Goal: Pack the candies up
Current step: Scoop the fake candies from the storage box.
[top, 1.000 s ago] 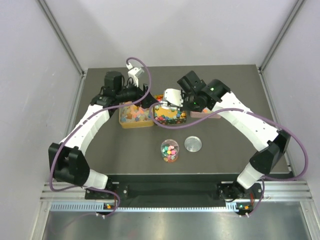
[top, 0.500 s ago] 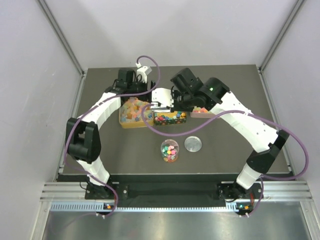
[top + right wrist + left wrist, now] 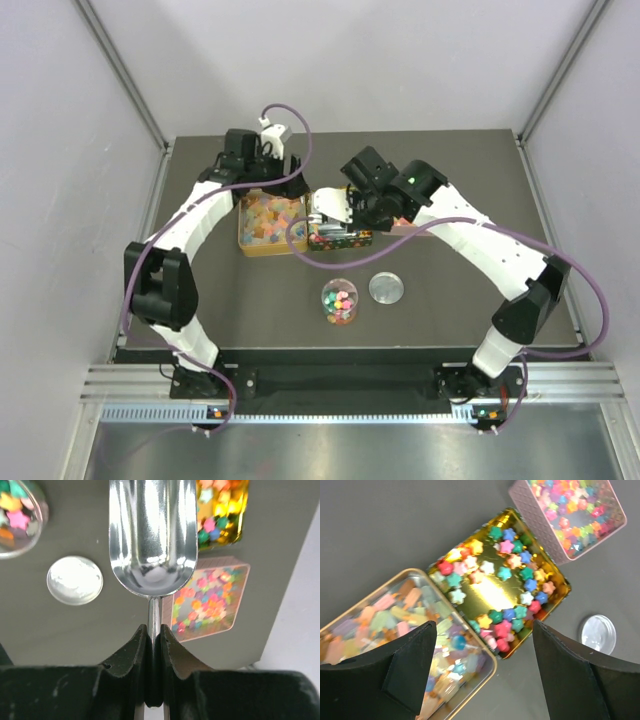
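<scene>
Bench (image 3: 200, 310): layout unchanged | Left gripper (image 3: 484, 627): pulled back toward 12 o'clock, jaws wide, empty | Right gripper (image 3: 154, 635): shifted toward 9 o'clock over gold tin (image 3: 495, 594), jaws narrow on scoop (image 3: 152, 530) handle, bowl empty | Jar (image 3: 339, 301), 6 o'clock: part-filled | Candies (image 3: 506, 546): mostly in tins; next scoop likely.

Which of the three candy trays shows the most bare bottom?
The gold tin in the middle: its shiny bottom lies bare in the centre. The tin of pale candies is filled across, and the pink box has a smaller bare patch.
</scene>
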Controlling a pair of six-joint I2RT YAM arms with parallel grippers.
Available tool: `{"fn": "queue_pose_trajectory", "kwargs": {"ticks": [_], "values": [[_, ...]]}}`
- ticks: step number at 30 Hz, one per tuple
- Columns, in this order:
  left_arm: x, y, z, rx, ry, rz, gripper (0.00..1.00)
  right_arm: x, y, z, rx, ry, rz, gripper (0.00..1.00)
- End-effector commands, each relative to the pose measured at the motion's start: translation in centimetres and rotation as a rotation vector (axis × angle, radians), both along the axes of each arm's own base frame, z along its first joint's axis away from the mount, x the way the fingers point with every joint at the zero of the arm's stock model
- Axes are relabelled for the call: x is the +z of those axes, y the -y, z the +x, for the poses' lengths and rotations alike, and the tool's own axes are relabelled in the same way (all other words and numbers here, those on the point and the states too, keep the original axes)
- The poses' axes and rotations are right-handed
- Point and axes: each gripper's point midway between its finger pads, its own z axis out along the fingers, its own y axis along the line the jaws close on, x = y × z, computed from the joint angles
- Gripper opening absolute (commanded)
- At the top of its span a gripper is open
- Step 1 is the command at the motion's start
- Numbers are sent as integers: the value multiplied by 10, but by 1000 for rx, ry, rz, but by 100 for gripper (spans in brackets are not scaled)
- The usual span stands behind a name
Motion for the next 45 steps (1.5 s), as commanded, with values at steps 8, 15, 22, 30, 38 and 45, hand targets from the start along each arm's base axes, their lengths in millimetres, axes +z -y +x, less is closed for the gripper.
{"fn": "queue_pose_trajectory", "kwargs": {"ticks": [8,15,22,30,38,45], "values": [[63,-11,-28,-29,120,-81,82,-1,7,56,-132,46,19,0],[50,0,-29,-55,85,-90,82,9,-18,64,-99,85,39,0],[32,12,-17,-52,41,-99,82,43,-45,50,-31,106,164,0],[26,28,-6,-65,34,-96,82,86,-74,27,80,68,358,0],[30,32,3,-54,47,-93,82,83,-85,20,106,14,388,0],[43,8,13,44,112,-5,83,66,-46,64,-93,90,308,0]]}}
